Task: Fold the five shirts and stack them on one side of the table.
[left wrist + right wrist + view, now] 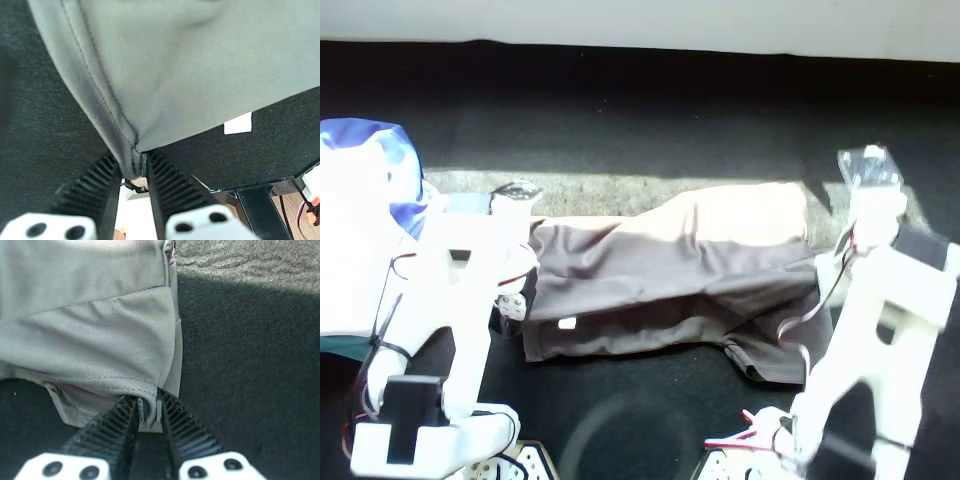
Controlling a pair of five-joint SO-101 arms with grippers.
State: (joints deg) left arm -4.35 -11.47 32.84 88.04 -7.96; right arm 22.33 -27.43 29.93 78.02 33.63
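A grey shirt (670, 290) lies stretched across the black table between the two arms, its far edge in a patch of sunlight. My left gripper (134, 172) is shut on the shirt's corner, the grey fabric (190, 65) hanging up and away from the ribbed fingers (100, 185). My right gripper (147, 412) is shut on a hemmed edge of the same shirt (90, 345). In the high view the left arm (470, 300) stands at the shirt's left end and the right arm (880, 300) at its right end. A white label (238, 123) lies on the shirt.
A pile of white and blue cloth (365, 220) sits at the left edge of the table, beside the left arm. The black mat (650, 110) stretches open behind the shirt, with a sunlit strip across it. The arm bases stand at the near edge.
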